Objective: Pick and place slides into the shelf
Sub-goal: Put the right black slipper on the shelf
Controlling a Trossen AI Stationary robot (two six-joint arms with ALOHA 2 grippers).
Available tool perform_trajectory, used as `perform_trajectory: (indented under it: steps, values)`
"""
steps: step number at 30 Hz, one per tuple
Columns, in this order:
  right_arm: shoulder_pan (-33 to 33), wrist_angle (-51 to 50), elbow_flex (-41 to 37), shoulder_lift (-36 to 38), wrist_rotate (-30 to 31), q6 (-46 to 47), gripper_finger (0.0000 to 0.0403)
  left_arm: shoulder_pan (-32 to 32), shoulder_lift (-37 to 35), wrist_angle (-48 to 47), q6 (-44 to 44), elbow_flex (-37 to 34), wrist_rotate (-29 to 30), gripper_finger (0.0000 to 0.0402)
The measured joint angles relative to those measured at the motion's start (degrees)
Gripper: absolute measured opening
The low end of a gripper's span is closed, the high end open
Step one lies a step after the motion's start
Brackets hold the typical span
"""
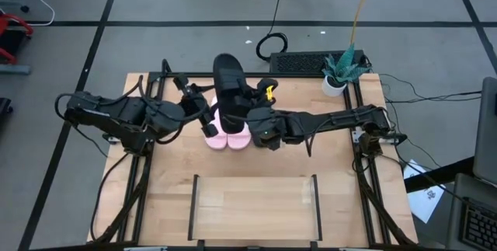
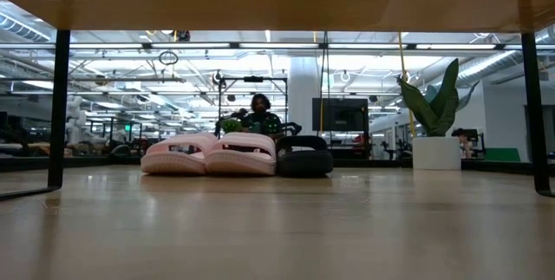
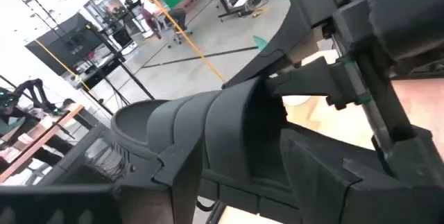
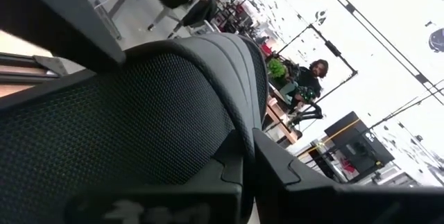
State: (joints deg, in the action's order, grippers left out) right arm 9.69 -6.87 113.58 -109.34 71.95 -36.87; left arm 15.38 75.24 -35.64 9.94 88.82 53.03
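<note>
One black slide (image 1: 227,80) is up in the air above the table's middle, toe toward the far edge, between my two grippers. It fills the left wrist view (image 3: 208,127) and the right wrist view (image 4: 152,113). My left gripper (image 1: 205,115) is at its left side and my right gripper (image 1: 256,123) at its right side, only the right one shut on it. The pink pair (image 1: 221,137) (image 2: 212,154) rests sole-down on the table. The second black slide (image 2: 303,159) stands right of the pair. The shelf (image 1: 256,204) lies by the near edge. My left gripper is part open beside the lifted black slide near its broad strap (image 3: 229,113), coming level from the table's left; the slide is clear of the table. My right gripper holds the same slide near its middle, coming from the table's right; its fingers hide the contact.
A potted plant (image 1: 338,68) (image 2: 438,107) stands at the far right corner, with a keyboard (image 1: 299,63) beyond the far edge. The shelf's black rails (image 2: 59,107) frame the low view. A person (image 2: 260,115) sits in the room behind the table.
</note>
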Motion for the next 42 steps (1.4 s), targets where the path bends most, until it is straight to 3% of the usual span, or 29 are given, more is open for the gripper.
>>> perform_trajectory:
  steps: [7,42]
  values:
    - [0.5,2.15,-0.02,0.02,-2.76,3.05,0.0,-0.64,0.46,-0.17,2.23,0.0,1.88,0.0195]
    - [-0.04,-0.18,0.0,0.02,-1.2,12.64,0.0,-0.72,0.54,4.32,13.3,0.0,5.52,0.0195]
